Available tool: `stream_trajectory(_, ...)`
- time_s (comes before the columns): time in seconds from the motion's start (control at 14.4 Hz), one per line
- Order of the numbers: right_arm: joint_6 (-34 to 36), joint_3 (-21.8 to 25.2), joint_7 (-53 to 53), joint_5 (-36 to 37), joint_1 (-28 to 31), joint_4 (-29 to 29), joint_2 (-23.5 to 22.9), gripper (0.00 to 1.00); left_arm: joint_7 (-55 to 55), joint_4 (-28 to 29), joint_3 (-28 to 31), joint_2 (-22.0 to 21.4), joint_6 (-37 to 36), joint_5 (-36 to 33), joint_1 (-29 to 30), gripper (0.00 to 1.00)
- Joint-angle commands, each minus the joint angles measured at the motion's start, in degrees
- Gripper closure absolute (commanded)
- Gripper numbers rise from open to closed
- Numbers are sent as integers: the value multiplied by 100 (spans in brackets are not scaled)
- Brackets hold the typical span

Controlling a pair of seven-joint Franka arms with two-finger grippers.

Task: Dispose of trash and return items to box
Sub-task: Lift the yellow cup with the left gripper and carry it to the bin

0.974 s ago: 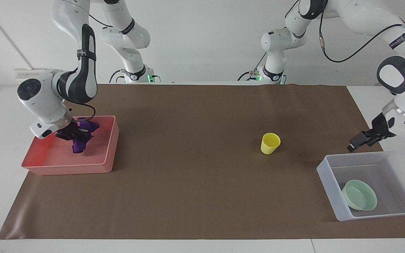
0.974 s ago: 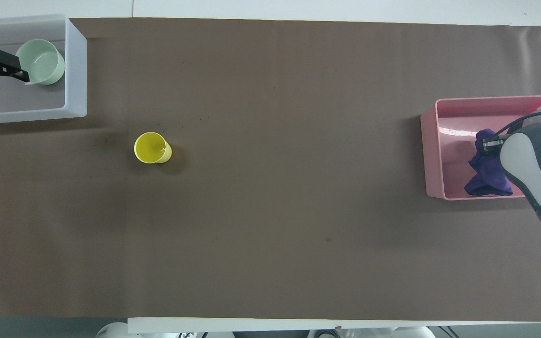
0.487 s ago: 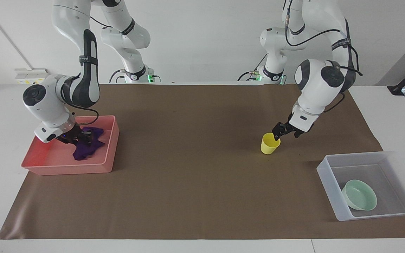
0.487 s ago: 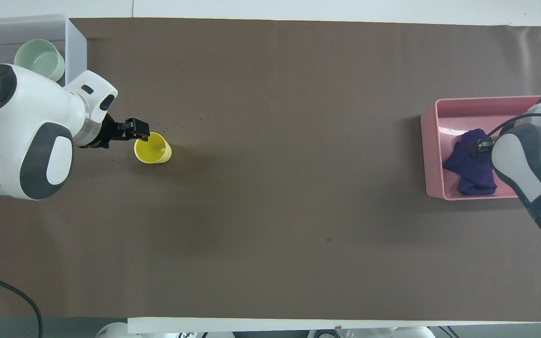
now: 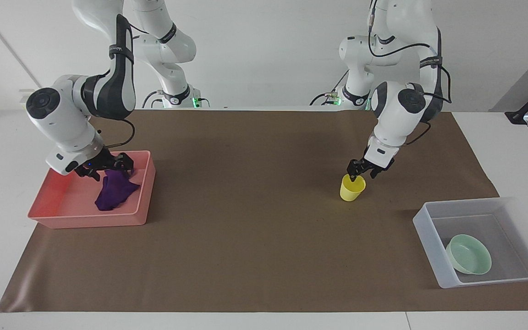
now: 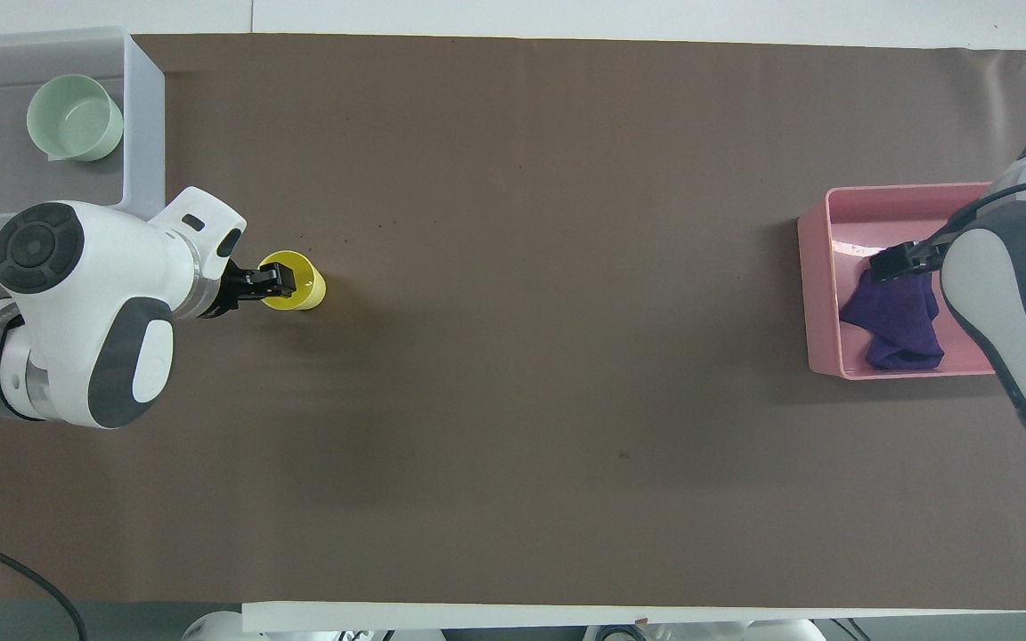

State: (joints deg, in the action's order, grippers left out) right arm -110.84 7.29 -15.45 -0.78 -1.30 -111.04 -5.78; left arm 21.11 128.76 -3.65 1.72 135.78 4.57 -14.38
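Note:
The purple cloth (image 5: 115, 193) lies crumpled in the pink tray (image 5: 62, 215), and also shows in the overhead view (image 6: 898, 320). My right gripper (image 5: 107, 167) hangs open just above the cloth's top; in the overhead view the right gripper (image 6: 892, 263) is over the tray. The yellow cup (image 5: 352, 189) stands upright on the mat. My left gripper (image 5: 361, 171) is open at the cup's rim, on the side toward the left arm's end; from overhead the left gripper (image 6: 274, 280) covers part of the cup (image 6: 304, 283). The mint bowl (image 5: 468, 254) sits in the clear bin (image 5: 429, 238).
The brown mat (image 5: 255, 238) covers the table. The pink tray (image 6: 820, 294) stands at the right arm's end. The clear bin (image 6: 146, 116) with the bowl (image 6: 75, 117) stands at the left arm's end, farther from the robots than the cup.
My right gripper let go of the cloth in the pink tray and rose a little. My left arm swung from over the clear bin to the yellow cup and came down onto its rim.

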Motion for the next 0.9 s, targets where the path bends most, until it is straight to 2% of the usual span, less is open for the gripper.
stream_trajectory(0.0,228,-35,487,-290,-247,179,-2,0,166,123,75,-40,274,-97,-21,100)
stream_trajectory(0.28,431,-35,1210,-291,-748,258,165,0,506,-192,75,82,169,-88,-38,100)
stream_trajectory(0.42,650,-35,1263,-291,-802,285,375,0,710,-806,75,127,-469,-79,-38,100)
stream_trajectory(0.56,966,-26,1237,-274,-793,372,621,0,737,-1718,118,127,-1496,113,49,100)
stream_trajectory(0.7,1518,-26,1211,-239,-750,635,771,0,719,-2895,136,171,-2604,334,469,100)
stream_trajectory(0.83,1994,-8,1193,-230,-732,890,912,0,397,-4178,136,555,-4077,238,996,100)
